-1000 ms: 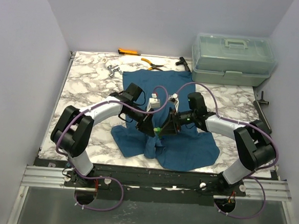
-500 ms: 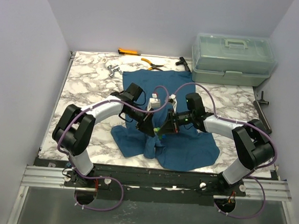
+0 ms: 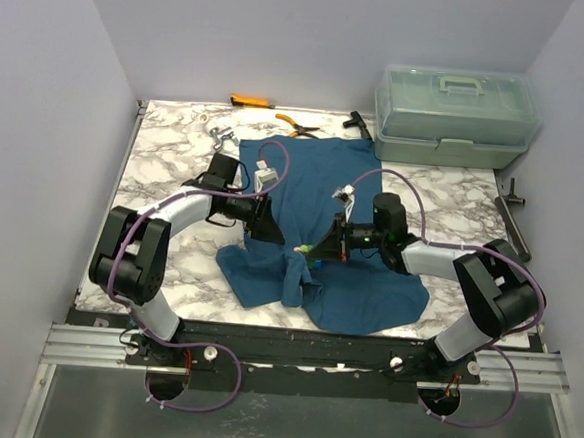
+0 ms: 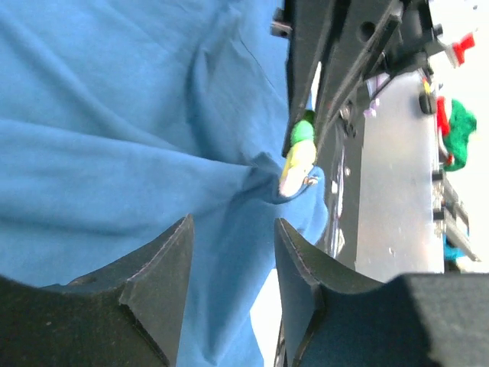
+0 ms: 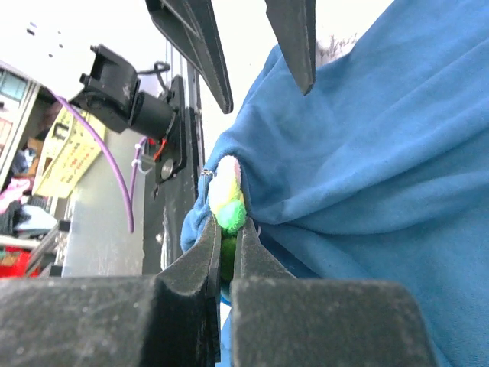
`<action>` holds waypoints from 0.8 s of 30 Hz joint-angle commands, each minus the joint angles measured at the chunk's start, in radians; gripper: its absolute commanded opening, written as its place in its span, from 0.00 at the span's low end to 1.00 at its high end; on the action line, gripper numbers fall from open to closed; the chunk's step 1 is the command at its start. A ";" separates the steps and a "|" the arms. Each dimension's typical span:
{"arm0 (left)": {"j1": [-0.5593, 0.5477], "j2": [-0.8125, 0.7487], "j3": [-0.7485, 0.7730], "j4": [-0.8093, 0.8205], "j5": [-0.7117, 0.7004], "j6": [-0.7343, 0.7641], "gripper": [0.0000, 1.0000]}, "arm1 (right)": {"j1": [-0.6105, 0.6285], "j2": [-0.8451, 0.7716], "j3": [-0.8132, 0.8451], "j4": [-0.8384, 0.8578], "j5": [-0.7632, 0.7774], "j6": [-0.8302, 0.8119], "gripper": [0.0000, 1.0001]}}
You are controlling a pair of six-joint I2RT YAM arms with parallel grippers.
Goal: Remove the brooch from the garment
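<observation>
Backed away leftward, left gripper [image 3: 268, 227] now hangs half open and empty over the T-shirt [image 3: 367, 289]. The right gripper [image 5: 227, 229] pinches the beaded brooch [image 5: 226, 195] on a raised fold near the table [image 3: 165, 170] front edge.

walls [image 3: 314, 40]: plain pale lilac | table [image 3: 166, 160]: white marble (grey veins)
</observation>
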 commanded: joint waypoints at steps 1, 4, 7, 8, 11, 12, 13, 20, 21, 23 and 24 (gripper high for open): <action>0.044 -0.091 -0.165 0.541 0.003 -0.427 0.52 | -0.010 -0.001 -0.049 0.302 0.095 0.192 0.01; 0.035 -0.099 -0.210 0.688 -0.014 -0.539 0.55 | -0.012 0.016 -0.071 0.428 0.121 0.285 0.01; 0.024 -0.090 -0.227 0.742 -0.024 -0.578 0.55 | -0.012 0.031 -0.089 0.547 0.131 0.368 0.01; 0.020 -0.089 -0.232 0.761 -0.022 -0.588 0.56 | -0.013 0.038 -0.089 0.563 0.131 0.385 0.01; 0.001 -0.092 -0.250 0.814 -0.014 -0.616 0.58 | -0.015 0.051 -0.097 0.609 0.131 0.418 0.00; -0.012 -0.095 -0.257 0.835 -0.010 -0.621 0.58 | -0.015 0.056 -0.099 0.618 0.131 0.430 0.00; -0.019 -0.095 -0.265 0.848 0.000 -0.622 0.58 | -0.015 0.062 -0.100 0.626 0.130 0.436 0.01; -0.036 -0.107 -0.311 0.907 0.052 -0.625 0.51 | -0.047 0.072 -0.116 0.649 0.129 0.451 0.01; -0.037 -0.115 -0.316 0.909 0.057 -0.621 0.51 | -0.054 0.070 -0.118 0.653 0.126 0.454 0.01; -0.032 -0.127 -0.324 0.910 0.064 -0.610 0.52 | -0.065 0.070 -0.122 0.659 0.120 0.460 0.01; -0.026 -0.130 -0.326 0.911 0.070 -0.608 0.53 | -0.067 0.069 -0.124 0.663 0.118 0.460 0.01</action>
